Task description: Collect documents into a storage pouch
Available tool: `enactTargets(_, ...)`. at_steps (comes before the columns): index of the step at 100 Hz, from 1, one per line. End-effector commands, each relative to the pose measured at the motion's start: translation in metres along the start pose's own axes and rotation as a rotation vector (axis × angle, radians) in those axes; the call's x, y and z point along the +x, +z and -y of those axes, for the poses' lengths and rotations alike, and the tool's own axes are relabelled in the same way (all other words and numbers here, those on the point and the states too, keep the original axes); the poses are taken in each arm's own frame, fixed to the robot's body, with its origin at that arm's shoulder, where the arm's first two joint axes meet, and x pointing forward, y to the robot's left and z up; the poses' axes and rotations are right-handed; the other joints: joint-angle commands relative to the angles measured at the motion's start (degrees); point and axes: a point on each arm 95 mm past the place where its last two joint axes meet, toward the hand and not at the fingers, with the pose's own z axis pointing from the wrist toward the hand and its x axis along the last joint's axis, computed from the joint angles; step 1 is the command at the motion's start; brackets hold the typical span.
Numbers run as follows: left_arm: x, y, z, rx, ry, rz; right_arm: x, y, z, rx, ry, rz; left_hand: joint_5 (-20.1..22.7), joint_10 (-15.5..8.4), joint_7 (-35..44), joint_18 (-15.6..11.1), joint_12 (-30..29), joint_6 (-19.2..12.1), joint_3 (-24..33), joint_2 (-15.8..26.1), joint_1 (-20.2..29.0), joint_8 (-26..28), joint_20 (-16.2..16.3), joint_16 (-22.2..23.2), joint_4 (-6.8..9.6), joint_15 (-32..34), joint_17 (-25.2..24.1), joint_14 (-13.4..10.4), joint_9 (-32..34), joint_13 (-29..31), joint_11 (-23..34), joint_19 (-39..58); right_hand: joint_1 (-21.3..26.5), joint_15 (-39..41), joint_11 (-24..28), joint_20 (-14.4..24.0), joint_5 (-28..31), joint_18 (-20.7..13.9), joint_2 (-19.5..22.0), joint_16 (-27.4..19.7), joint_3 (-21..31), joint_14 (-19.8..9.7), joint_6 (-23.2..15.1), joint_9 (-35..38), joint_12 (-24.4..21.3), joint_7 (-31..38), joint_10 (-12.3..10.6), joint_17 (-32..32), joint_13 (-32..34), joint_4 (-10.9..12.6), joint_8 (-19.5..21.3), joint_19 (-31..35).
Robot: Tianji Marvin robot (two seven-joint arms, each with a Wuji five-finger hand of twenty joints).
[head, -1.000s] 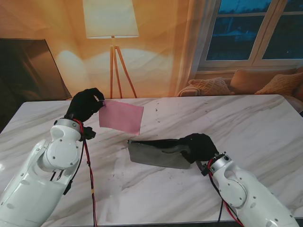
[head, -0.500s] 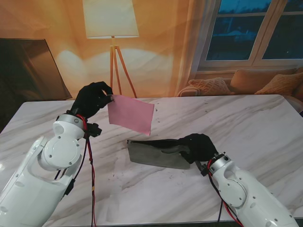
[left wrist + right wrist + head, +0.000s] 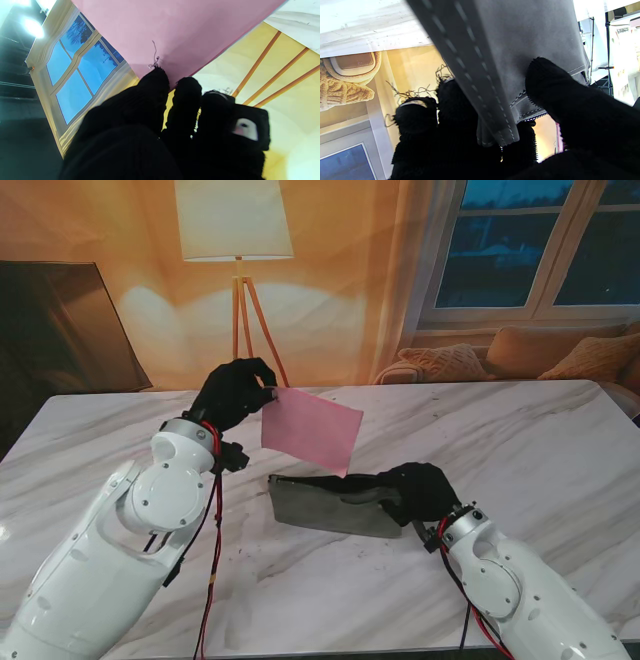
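A pink sheet of paper [image 3: 312, 430] hangs in the air above the table, pinched at its corner by my left hand [image 3: 235, 391]. Its lower corner sits just over the open mouth of a grey felt pouch [image 3: 325, 505] that stands on edge in the middle of the table. My right hand [image 3: 420, 490] is shut on the pouch's right end. In the left wrist view black-gloved fingers [image 3: 155, 85] clamp the pink sheet [image 3: 175, 32]. The right wrist view has the stitched grey pouch [image 3: 510, 50] held between thumb and fingers [image 3: 552, 85].
The white marble table [image 3: 520, 440] spreads wide around the pouch. Behind its far edge stand a floor lamp [image 3: 235, 240], a dark panel at the left, and a sofa with cushions [image 3: 540, 355] under a window.
My left hand has carried the pink sheet to the right and slightly up, from left of the pouch to just above its open mouth. The right hand and pouch stayed still.
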Motion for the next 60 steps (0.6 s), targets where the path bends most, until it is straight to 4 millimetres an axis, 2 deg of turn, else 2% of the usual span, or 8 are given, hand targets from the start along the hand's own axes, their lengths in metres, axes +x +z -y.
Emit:
enactTargets(1, 0.005, 0.003, -0.006, -0.017, -0.004, -0.002, 0.002, -0.001, 0.003, 0.013, 0.003, 0.003, 5.9, 0.3, 9.9, -9.6, 0.4, -6.2, 7.0, 4.6, 1.9, 4.8, -0.7, 0.7, 5.19, 4.0, 0.2, 5.8, 2.3, 4.5, 1.0, 3.1, -1.6, -0.1, 0.9, 0.7, 2.8, 0.3, 1.5, 0.3, 0.4, -1.9, 1.5, 0.0, -0.1, 2.6, 1.8, -0.6, -0.1, -1.2, 0.3, 2.1)
enactTargets(32, 0.012, 0.009, -0.021, -0.063, 0.028, -0.001, 0.002, -0.001, 0.003, 0.008, 0.009, 0.006, 5.8, 0.6, 10.4, -9.8, 0.0, -5.9, 7.8, 4.5, 1.4, 3.7, -1.7, 0.5, 5.50, 4.6, 1.0, 5.9, 2.5, 5.0, 1.7, 4.0, -1.9, 0.1, 1.0, 0.9, 2.8, 0.5, 1.7, 0.4, 0.0, -1.6, 2.0, 0.0, -0.2, 2.4, 2.2, -0.7, -0.1, -1.1, 0.1, 2.3)
enactTargets(60, 0.014, 0.008, -0.020, -0.077, 0.023, -0.004, 0.001, -0.001, 0.004, 0.009, 0.012, 0.014, 5.9, 0.6, 10.9, -9.8, -0.1, -5.9, 7.9, 4.4, 1.3, 3.2, -2.2, 0.4, 5.73, 4.8, 1.1, 6.0, 2.6, 5.1, 2.0, 4.3, -2.0, 0.1, 1.0, 1.0, 2.8, 0.5, 1.9, 0.3, -0.3, -1.6, 2.3, -0.2, -0.3, 2.3, 2.4, -0.8, -0.2, -1.0, 0.1, 2.3)
